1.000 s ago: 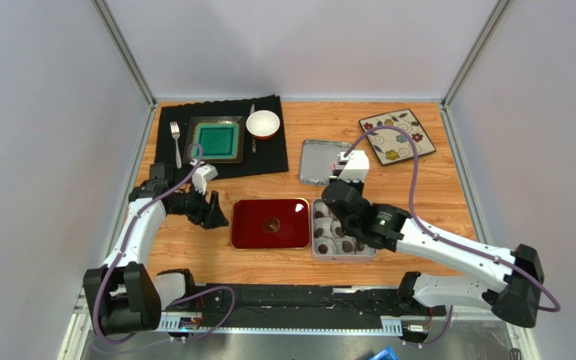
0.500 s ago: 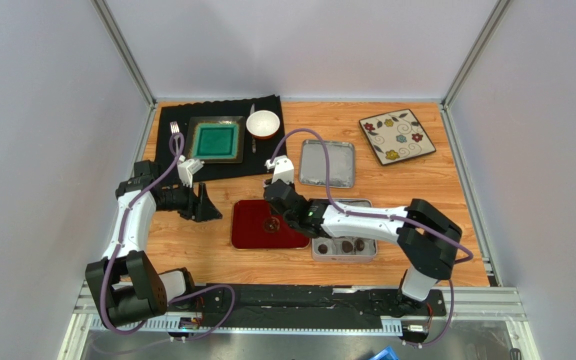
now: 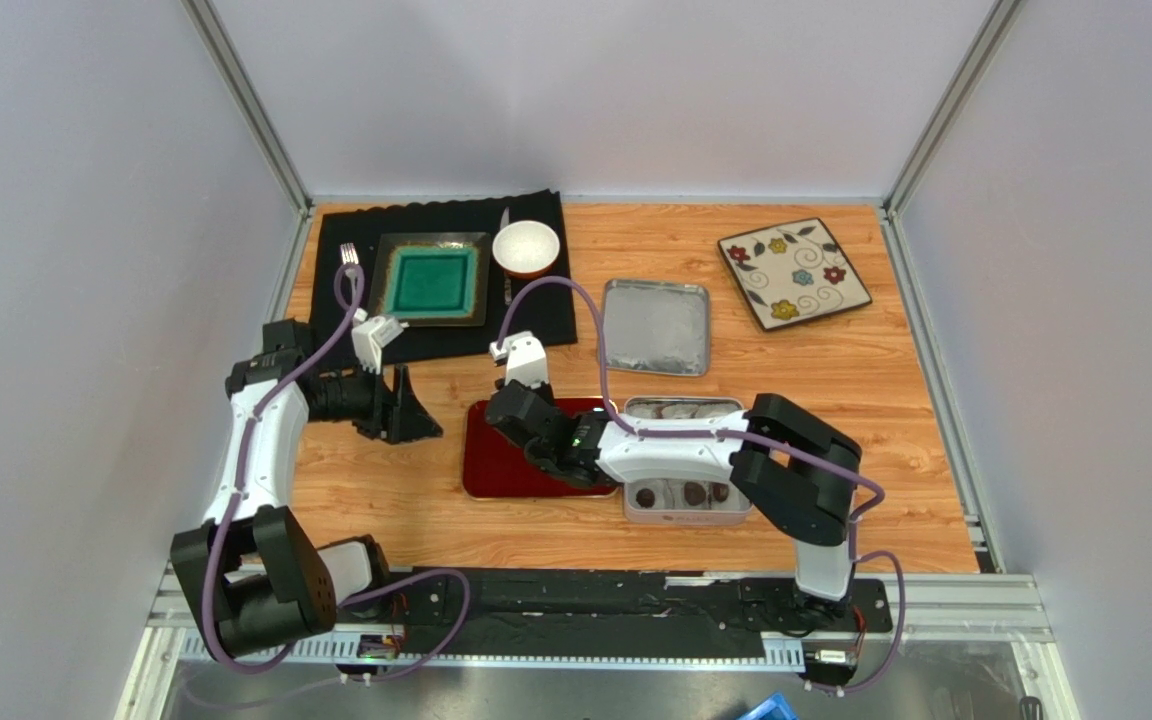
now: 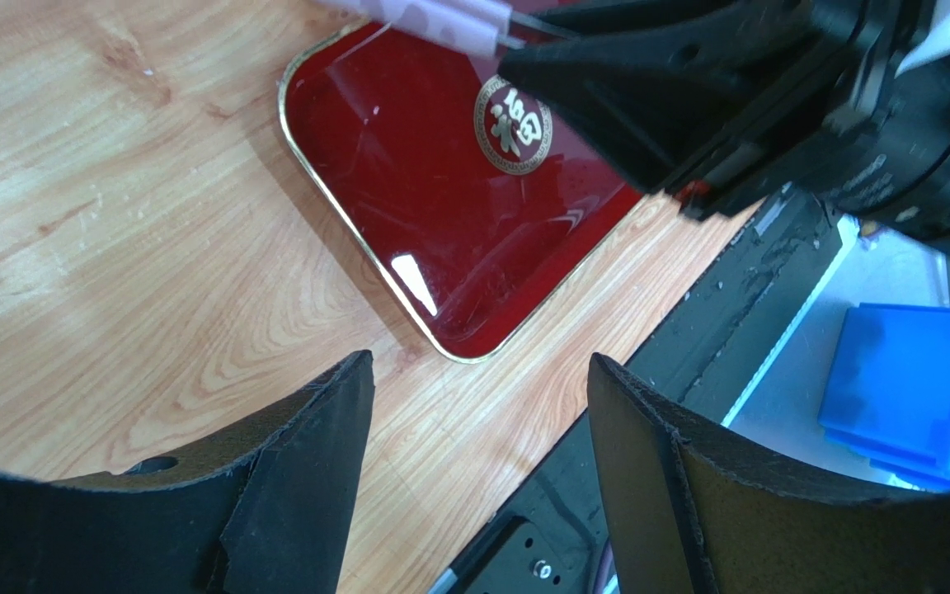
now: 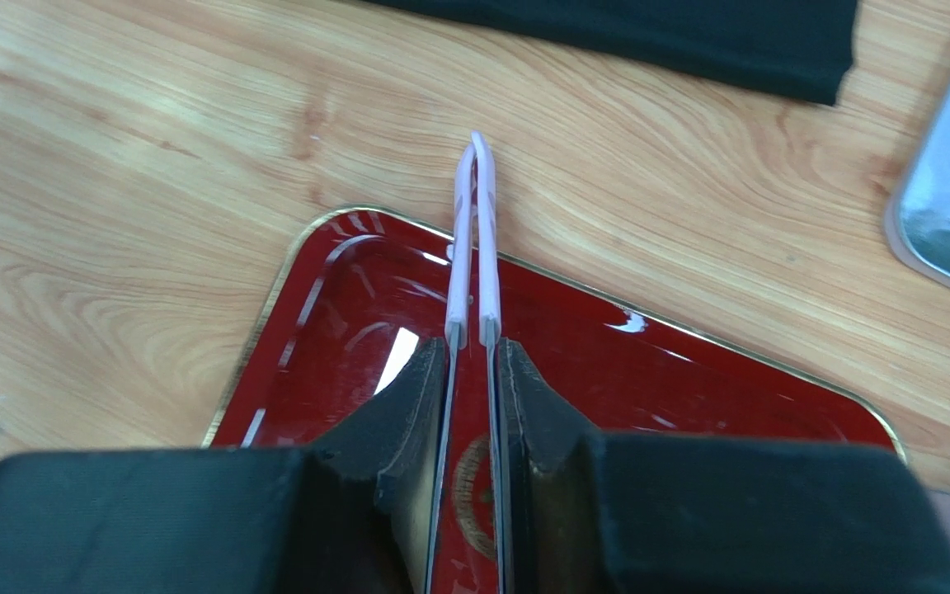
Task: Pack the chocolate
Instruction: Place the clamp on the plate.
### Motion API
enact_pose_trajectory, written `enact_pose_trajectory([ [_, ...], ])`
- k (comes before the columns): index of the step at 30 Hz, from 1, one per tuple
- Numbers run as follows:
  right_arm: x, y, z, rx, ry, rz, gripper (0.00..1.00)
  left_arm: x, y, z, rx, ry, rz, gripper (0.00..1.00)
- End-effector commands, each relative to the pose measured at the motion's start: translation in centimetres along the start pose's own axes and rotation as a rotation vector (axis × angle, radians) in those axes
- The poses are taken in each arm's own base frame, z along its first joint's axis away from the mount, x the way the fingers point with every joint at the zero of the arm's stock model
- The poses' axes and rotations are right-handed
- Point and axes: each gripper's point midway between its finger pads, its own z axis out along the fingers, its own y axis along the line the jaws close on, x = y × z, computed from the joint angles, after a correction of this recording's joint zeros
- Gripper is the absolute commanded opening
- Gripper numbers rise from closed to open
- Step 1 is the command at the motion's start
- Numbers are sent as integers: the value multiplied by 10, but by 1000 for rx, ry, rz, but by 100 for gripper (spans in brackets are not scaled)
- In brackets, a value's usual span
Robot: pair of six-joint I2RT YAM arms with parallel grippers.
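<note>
Right fingers (image 5: pixel 470 359) clamp the tweezers (image 5: pixel 485 235), left fingers (image 4: pixel 480 371) gape empty; I'd nip the light, easily marred chocolate (image 3: pixel 692 491), three o'clock of the tray (image 3: pixel 480 450), by its sides.

This is a robotics lab test cell. Plain grey panel walls (image 3: pixel 86 225), framed by bare aluminium posts (image 3: pixel 244 98), box in a wood-grain worktop (image 3: pixel 868 375) on its left, right and far sides. At the near edge two white-and-black robot arms, left (image 3: pixel 252 465) and right (image 3: pixel 680 440), stand on a black mounting rail (image 3: pixel 597 593) fixed to a slotted aluminium beam (image 3: pixel 582 648). Purple cables (image 3: pixel 552 282) loop off them. The right hand (image 5: pixel 473 353) is clamped on slim pale tweezers (image 5: pixel 478 235). A blue plastic bin (image 4: pixel 901 384) sits below the near edge. At the far left, a dining place setting lies inside the cell: a crinkled black cloth (image 3: pixel 342 240), a green square plate (image 3: pixel 432 281) and a white bowl (image 3: pixel 527 248).
</note>
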Motion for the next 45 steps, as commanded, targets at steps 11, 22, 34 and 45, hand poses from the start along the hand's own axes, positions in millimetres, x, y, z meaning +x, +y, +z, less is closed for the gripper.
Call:
enact_pose_trajectory([
  [11,-37,71,2,-125,-112,6,0,-44,9,-36,-55,-177,-29,72],
  [22,-7,41,-2,-44,-54,-27,4,-35,5,-31,-16,-165,-28,72],
  [34,49,30,-13,-51,157,-96,70,-34,6,-31,-18,-161,-20,73],
  [45,-12,19,-41,-51,45,-63,96,-35,6,-32,-27,-163,-11,73],
])
